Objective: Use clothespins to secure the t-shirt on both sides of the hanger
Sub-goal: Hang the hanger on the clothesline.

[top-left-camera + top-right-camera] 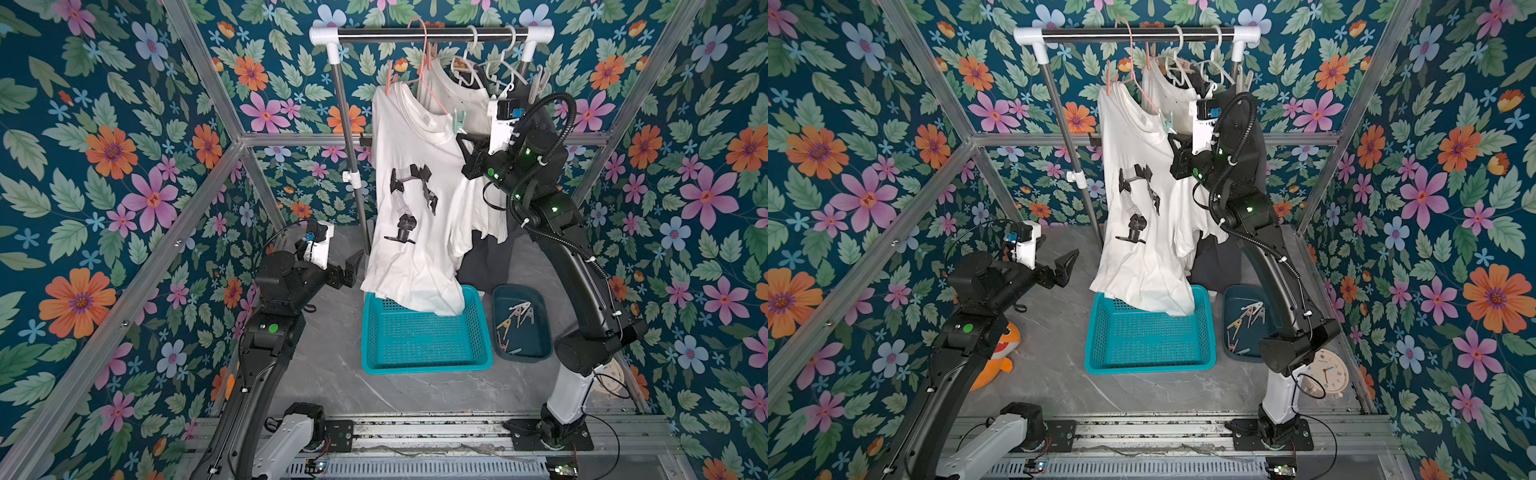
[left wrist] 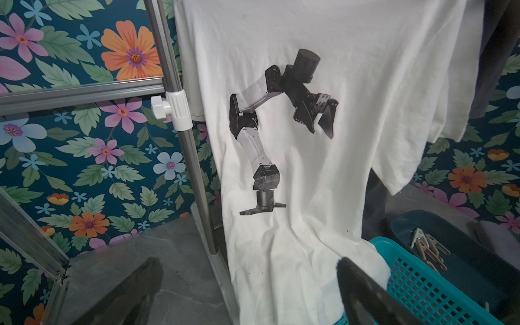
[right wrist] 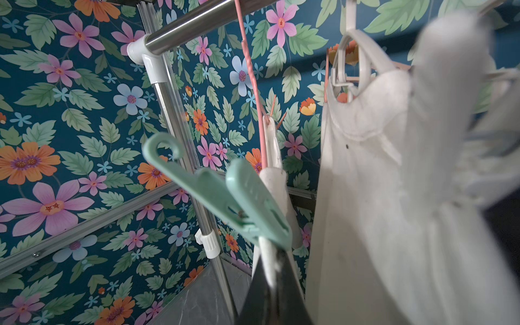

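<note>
A white t-shirt [image 1: 415, 232] [image 1: 1142, 249] [image 2: 309, 168] with a robot-arm print hangs on a pink wire hanger [image 1: 424, 70] [image 1: 1133, 70] [image 3: 253, 84]. A pink clothespin [image 1: 389, 79] [image 1: 1108, 81] sits on its far shoulder. A mint green clothespin [image 1: 458, 118] [image 1: 1168, 120] [image 3: 239, 197] grips the near shoulder. Just below it my right gripper [image 1: 460, 137] [image 1: 1171, 139] [image 3: 274, 261] is shut, with a strip of the shirt's shoulder edge between its fingers. My left gripper [image 1: 353, 270] [image 1: 1069, 266] [image 2: 247, 284] is open and empty, low beside the shirt's hem. More clothespins [image 1: 517, 316] [image 1: 1250, 313] [image 2: 427, 247] lie in a tray.
A turquoise basket [image 1: 424, 365] [image 1: 1150, 368] stands under the hem, beside the dark teal tray [image 1: 536, 345]. The rack rail [image 1: 432, 35] also carries a second white shirt [image 1: 457, 95] on white hangers and a dark garment [image 1: 486, 257]. A clock [image 1: 1327, 372] and an orange toy [image 1: 1005, 357] lie on the floor.
</note>
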You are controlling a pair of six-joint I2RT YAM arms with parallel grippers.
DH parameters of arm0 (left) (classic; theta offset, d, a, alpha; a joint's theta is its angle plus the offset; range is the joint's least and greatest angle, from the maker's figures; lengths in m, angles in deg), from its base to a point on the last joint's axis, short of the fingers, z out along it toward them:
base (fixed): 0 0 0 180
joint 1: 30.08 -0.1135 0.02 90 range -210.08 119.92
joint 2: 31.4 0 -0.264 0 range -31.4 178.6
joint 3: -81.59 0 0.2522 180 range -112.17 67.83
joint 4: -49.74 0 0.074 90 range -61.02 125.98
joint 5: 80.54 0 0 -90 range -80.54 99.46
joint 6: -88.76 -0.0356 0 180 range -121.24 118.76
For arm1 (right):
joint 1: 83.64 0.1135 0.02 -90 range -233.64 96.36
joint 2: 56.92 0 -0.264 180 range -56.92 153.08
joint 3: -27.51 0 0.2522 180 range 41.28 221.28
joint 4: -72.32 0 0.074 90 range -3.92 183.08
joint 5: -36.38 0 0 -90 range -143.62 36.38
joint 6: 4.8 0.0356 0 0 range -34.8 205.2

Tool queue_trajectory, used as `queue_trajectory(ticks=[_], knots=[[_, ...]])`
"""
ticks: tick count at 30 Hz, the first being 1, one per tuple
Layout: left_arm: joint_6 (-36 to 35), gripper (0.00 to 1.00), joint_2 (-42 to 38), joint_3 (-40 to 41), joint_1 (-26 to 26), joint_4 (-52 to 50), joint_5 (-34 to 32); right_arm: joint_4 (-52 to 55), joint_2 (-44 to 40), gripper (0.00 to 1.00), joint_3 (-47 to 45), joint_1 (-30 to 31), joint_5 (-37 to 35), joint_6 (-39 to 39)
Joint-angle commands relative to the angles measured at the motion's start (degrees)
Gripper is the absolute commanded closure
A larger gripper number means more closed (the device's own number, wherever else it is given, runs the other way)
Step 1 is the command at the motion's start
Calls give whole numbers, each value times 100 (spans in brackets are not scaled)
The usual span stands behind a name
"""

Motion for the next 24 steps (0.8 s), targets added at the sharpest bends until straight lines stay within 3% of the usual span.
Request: queue_trajectory(ticks=[1,7,17,18,24], knots=[[-23,2,22,-17,-8,228,79,-197,-101,100,-145,68,7,-45],[-14,2,22,18,-4,285,70,-466,-343,100,-584,296,256,148],[-49,2,-26,46,-5,268,53,120,3,100,-37,617,-121,-217],[-44,1,-27,53,-4,265,61,146,-17,96,-79,616,-119,-252],[-23,1,26,61,-4,250,96,181,-636,9,-997,616,238,-448]])
